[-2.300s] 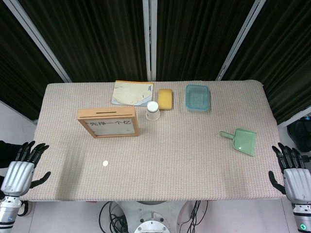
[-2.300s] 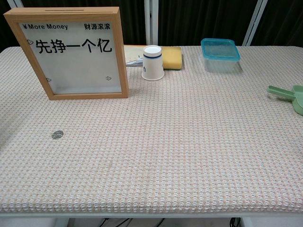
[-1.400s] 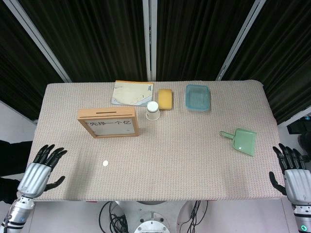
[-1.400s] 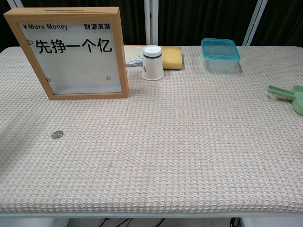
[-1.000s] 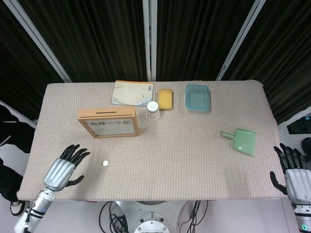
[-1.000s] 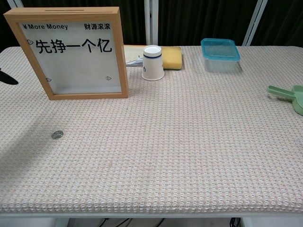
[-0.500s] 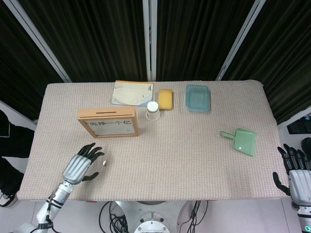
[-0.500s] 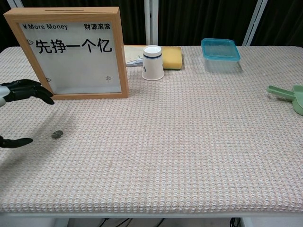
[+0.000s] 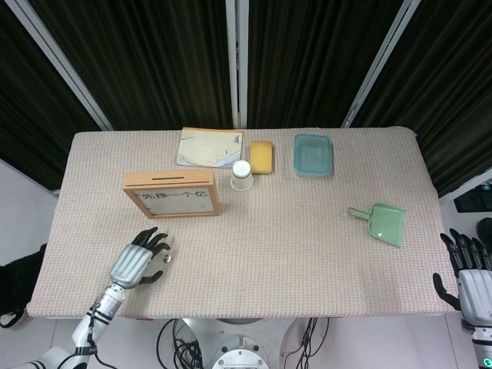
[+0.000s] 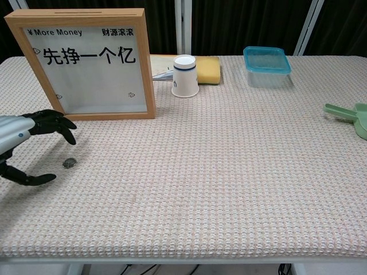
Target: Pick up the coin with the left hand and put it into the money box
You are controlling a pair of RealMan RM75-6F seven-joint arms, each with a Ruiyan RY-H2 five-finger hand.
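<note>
I have brought my left robot hand [image 10: 26, 146] in from the bench [image 9: 307, 254] edge since the earlier frames; it now is low beside the small round silver coin [image 10: 69, 162], fingers spread and curved, thumb apart below, holding nothing. The coin lies flat on the woven bench cover, in front of the wooden-framed money box [image 10: 86, 63] standing upright. My right robot hand [image 9: 469, 273] has stayed off the right bench edge, fingers spread, empty.

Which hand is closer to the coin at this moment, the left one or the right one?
Left. The left hand is right at the coin, its fingers spread around it without holding it. The right hand is far off, beyond the table's opposite edge.
</note>
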